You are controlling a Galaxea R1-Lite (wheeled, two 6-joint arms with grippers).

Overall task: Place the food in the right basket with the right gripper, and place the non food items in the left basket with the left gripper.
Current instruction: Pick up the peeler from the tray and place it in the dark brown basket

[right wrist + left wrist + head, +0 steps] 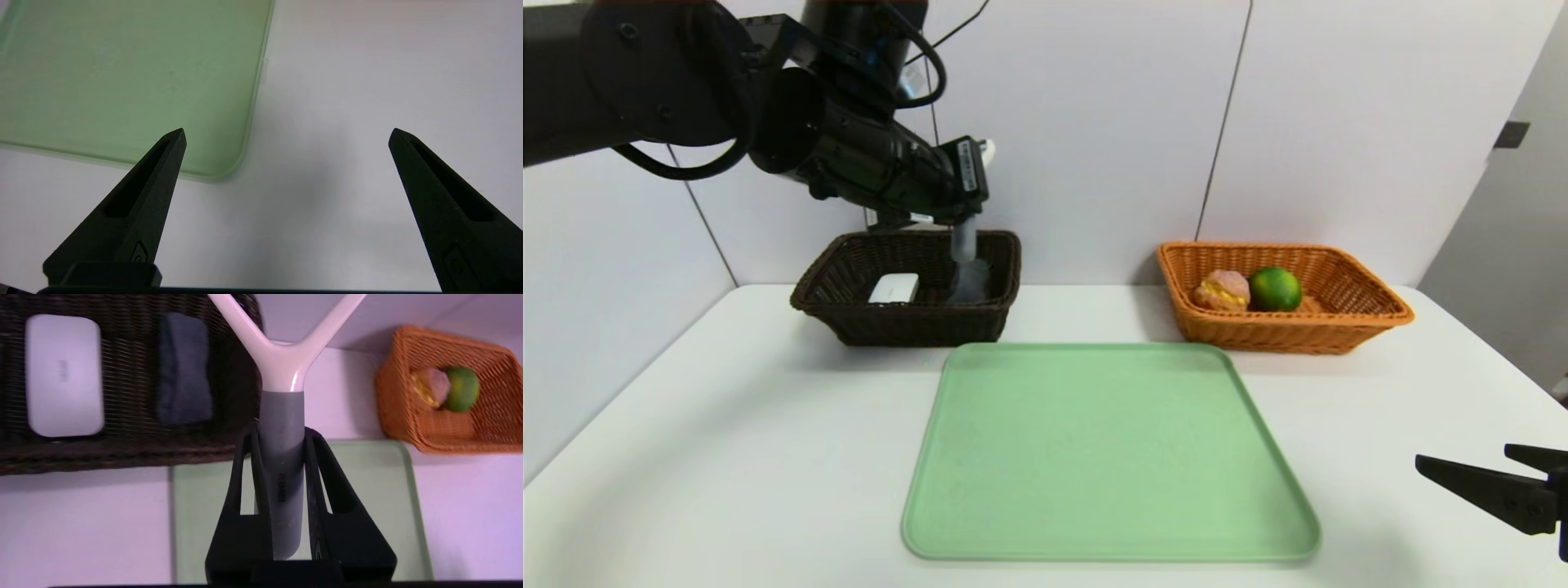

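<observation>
White table (727,441) is bearing a dark basket (919,325) at eleven o'clock; over it the left gripper (282,445) is pinching a peeler-like tool (282,416) by its grey handle, probably stiff, light, best held there. At four o'clock the right gripper (287,136) is waiting wide-open, empty.

I saw 1 white tabletop (768,457) against plain white panels (1078,147); the kind of place was unclear.

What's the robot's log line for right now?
left gripper: jaws shut on peeler, above dark basket | right gripper: parked, jaws open | bun, lime: orange basket
</observation>
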